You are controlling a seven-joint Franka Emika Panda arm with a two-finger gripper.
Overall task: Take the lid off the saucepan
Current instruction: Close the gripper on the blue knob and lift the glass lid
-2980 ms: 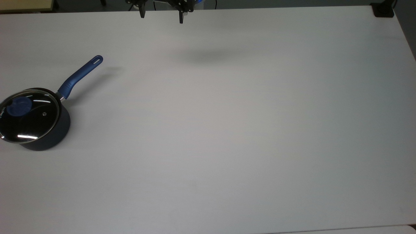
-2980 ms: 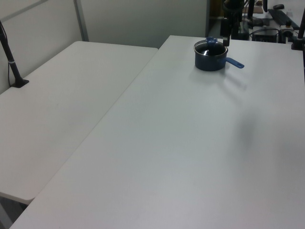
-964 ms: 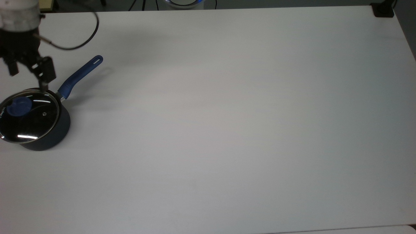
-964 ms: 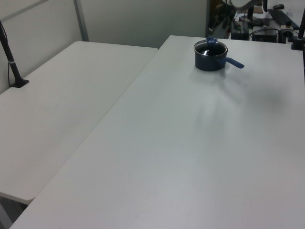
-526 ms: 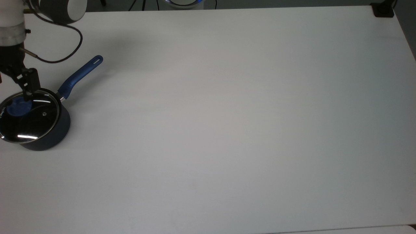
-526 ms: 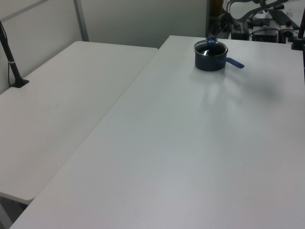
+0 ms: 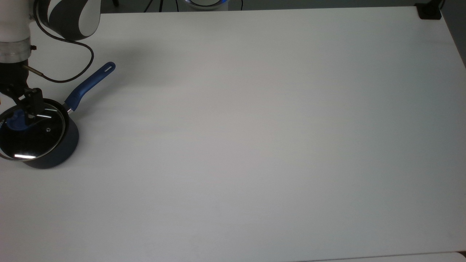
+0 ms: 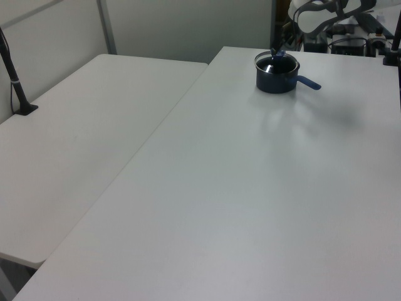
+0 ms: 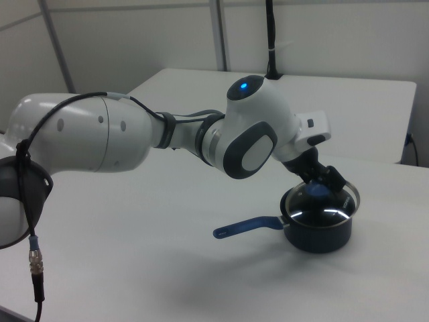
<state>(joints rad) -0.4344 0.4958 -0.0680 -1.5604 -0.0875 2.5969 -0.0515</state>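
One white desk [image 7: 255,145] carries the saucepan [image 7: 54,151] at the top view's left edge, its long blue handle [image 7: 89,84] pointing toward the top view's upper right. On it, the lid [image 7: 32,136] tilts, partly cut off. At the blue knob [image 7: 16,122], the hand [image 7: 22,109] is open, one finger out of frame.

We note a white table [image 7: 255,145] as the work surface. In the left view, a second white table [image 8: 81,138] adjoins it on the left view's left, a black post [image 8: 15,78] at its far-left edge.
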